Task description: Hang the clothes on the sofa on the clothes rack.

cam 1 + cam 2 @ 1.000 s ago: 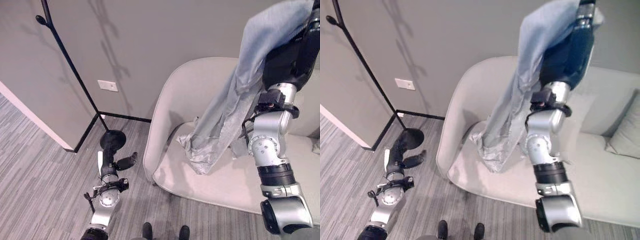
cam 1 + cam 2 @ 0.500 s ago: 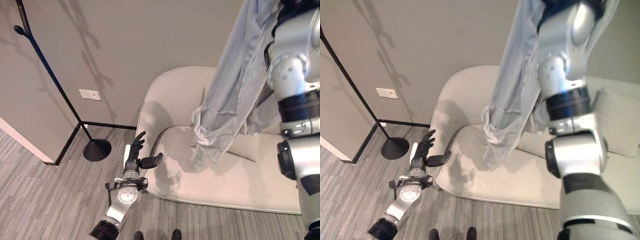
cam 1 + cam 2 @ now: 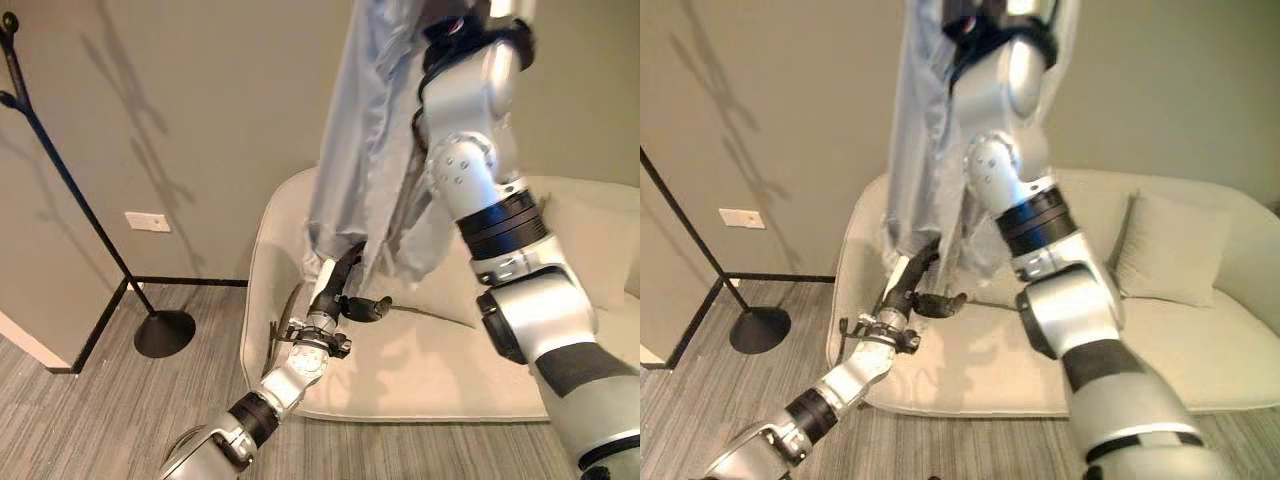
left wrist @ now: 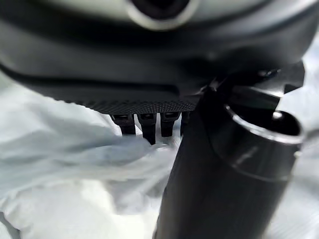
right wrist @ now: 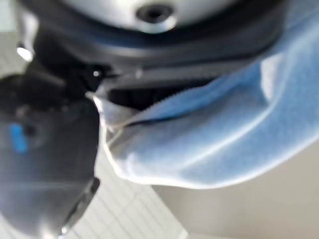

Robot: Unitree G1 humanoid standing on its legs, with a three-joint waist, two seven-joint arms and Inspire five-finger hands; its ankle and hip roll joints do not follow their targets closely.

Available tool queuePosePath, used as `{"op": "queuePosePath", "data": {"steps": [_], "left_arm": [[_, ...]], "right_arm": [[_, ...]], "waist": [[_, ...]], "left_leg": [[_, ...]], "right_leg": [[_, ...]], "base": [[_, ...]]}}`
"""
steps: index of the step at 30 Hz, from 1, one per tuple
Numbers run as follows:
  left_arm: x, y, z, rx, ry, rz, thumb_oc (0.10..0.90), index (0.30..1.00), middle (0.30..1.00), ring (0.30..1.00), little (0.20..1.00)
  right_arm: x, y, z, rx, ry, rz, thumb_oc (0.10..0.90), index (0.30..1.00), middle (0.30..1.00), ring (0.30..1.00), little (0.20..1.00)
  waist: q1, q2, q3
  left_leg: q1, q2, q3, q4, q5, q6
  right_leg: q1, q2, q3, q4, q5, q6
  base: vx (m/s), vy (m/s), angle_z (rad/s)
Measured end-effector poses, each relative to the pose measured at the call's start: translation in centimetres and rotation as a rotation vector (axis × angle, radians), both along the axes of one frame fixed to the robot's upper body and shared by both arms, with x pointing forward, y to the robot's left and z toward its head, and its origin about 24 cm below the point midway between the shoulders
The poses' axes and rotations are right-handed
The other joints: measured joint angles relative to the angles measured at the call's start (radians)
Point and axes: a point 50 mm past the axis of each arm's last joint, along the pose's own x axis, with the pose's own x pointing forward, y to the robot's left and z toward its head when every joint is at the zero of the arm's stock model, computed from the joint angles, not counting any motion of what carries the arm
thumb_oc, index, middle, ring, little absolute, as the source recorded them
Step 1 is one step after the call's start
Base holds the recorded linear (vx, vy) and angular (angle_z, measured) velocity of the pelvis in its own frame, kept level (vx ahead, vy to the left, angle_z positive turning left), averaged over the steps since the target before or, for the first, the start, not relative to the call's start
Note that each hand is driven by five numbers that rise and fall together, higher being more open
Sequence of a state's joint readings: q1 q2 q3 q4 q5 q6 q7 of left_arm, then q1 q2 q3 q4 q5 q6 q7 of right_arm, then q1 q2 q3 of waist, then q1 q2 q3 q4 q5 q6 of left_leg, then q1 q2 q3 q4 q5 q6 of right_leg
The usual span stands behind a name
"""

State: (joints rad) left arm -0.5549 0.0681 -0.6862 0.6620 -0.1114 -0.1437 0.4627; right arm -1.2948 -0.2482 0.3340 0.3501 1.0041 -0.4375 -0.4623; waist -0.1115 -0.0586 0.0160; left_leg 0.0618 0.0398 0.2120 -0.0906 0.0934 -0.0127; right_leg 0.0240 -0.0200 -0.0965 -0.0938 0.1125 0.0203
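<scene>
A pale blue-grey garment (image 3: 360,130) hangs full length in front of the beige sofa (image 3: 440,370), its top end out of sight above. My right arm reaches straight up beside it. In the right wrist view the right hand (image 5: 149,50) is shut on a fold of the garment (image 5: 209,139). My left hand (image 3: 338,290) is open at the garment's lower hem, fingers pointing forward against the cloth (image 4: 65,164) and thumb held out sideways. The black clothes rack (image 3: 70,190) stands by the wall to the left, about an arm's length from the sofa.
The rack's round base (image 3: 165,333) rests on grey striped carpet near a wall corner. A white wall socket (image 3: 147,222) sits low behind it. A cushion (image 3: 1170,250) leans on the sofa's back at the right.
The right arm has lifted the garment clear of the sofa seat and swung it left. The left hand moved right and a little up to the hem. The camera has shifted too.
</scene>
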Motion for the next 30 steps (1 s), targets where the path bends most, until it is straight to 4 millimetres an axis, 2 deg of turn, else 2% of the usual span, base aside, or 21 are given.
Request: {"op": "queuePosePath", "data": {"steps": [4,7,8,9,12,16,19,23,27,30], "left_arm": [[0.7,-0.4,-0.3,0.06,0.014,0.061,0.8,0.9,0.9,0.9,0.9],[1.2,-0.7,-0.8,0.092,0.051,0.091,0.8,0.9,0.9,0.9,0.9],[1.1,-0.9,-0.8,0.095,0.06,0.095,0.681,0.721,0.721,0.721,0.721],[1.2,-1.2,-0.9,0.096,0.07,0.101,0.4,0.3,0.3,0.3,0.3],[1.4,-1.3,-1.3,0.057,0.133,0.139,0.4,0.3,0.3,0.3,0.3],[1.6,-0.9,-1.3,0.019,0.168,0.17,0.4,0.3,0.3,0.3,0.3],[1.9,-0.2,-1.1,0.005,0.16,0.209,0.4,0.3,0.3,0.3,0.3],[2.5,1.1,-0.1,-0.033,0.117,0.27,0.4,0.3,0.3,0.3,0.3],[3.3,2.7,2.1,-0.115,0.027,0.381,0.4,0.3,0.3,0.3,0.3],[3.9,5.0,3.7,-0.156,-0.044,0.495,0.4,0.3,0.3,0.3,0.3]], "right_arm": [[-1.2,1.4,-2.2,-0.034,-0.006,0.075,0.4,0.3,0.3,0.3,0.3],[-2.0,2.6,-2.8,-0.069,-0.018,0.119,0.4,0.3,0.3,0.3,0.3],[-2.2,3.1,-2.9,-0.09,-0.025,0.128,0.4,0.3,0.3,0.3,0.3],[-2.3,3.2,-2.9,-0.092,-0.028,0.132,0.4,0.3,0.3,0.3,0.3],[-2.9,3.4,-2.6,-0.092,-0.052,0.151,0.4,0.3,0.3,0.3,0.3],[-3.8,3.5,-2.1,-0.087,-0.096,0.172,0.4,0.3,0.3,0.3,0.3],[-4.2,2.6,-1.5,-0.1,-0.141,0.131,0.4,0.3,0.3,0.3,0.3],[-4.1,1.1,-0.9,-0.03,-0.144,0.087,0.4,0.3,0.3,0.3,0.3],[-4.0,-1.8,0.1,0.048,-0.178,-0.002,0.4,0.3,0.3,0.3,0.3],[-4.3,-3.2,0.5,0.099,-0.201,-0.034,0.4,0.3,0.3,0.3,0.3]], "waist": [[-0.028,0.011,-0.005],[-0.042,0.021,-0.005],[-0.051,0.024,-0.005],[-0.056,0.026,-0.005],[-0.066,0.028,-0.003],[-0.072,0.046,-0.005],[-0.067,0.054,-0.004],[-0.059,0.055,-0.004],[-0.033,0.055,-0.004],[-0.025,0.056,-0.003]], "left_leg": [[-0.001,0.002,0.014,0.0,-0.002,0.0],[-0.001,0.001,0.021,0.0,-0.005,0.002],[0.0,0.002,0.025,0.0,-0.006,0.002],[-0.001,0.002,0.026,0.0,-0.006,0.002],[-0.003,0.002,0.031,0.0,-0.006,0.003],[-0.002,0.002,0.052,0.0,-0.011,0.004],[-0.002,0.005,0.052,0.0,-0.012,0.002],[-0.003,0.01,0.051,-0.001,-0.013,0.001],[-0.006,0.014,0.041,0.0,-0.013,0.0],[-0.008,0.016,0.026,0.0,-0.012,0.0]], "right_leg": [[-0.009,0.002,0.016,0.0,0.001,-0.001],[-0.011,0.002,0.021,0.0,0.001,-0.001],[-0.012,0.002,0.023,0.0,0.001,0.0],[-0.013,0.003,0.024,0.0,0.001,0.0],[-0.017,0.003,0.03,0.0,0.001,0.0],[-0.026,0.004,0.05,0.0,0.004,-0.001],[-0.025,0.006,0.049,0.0,0.004,-0.001],[-0.025,0.011,0.048,0.0,0.004,-0.002],[-0.024,0.016,0.04,0.0,0.003,-0.006],[-0.02,0.016,0.023,0.0,0.002,-0.008]], "base": [[0.0,-0.014,-0.11],[0.01,-0.014,-0.09],[0.01,-0.027,-0.07],[0.0,-0.021,-0.05],[0.0,-0.014,-0.07],[0.01,-0.012,-0.14],[0.01,-0.037,-0.01],[0.01,-0.027,0.01],[0.01,-0.027,0.06],[0.02,-0.031,0.13]]}}
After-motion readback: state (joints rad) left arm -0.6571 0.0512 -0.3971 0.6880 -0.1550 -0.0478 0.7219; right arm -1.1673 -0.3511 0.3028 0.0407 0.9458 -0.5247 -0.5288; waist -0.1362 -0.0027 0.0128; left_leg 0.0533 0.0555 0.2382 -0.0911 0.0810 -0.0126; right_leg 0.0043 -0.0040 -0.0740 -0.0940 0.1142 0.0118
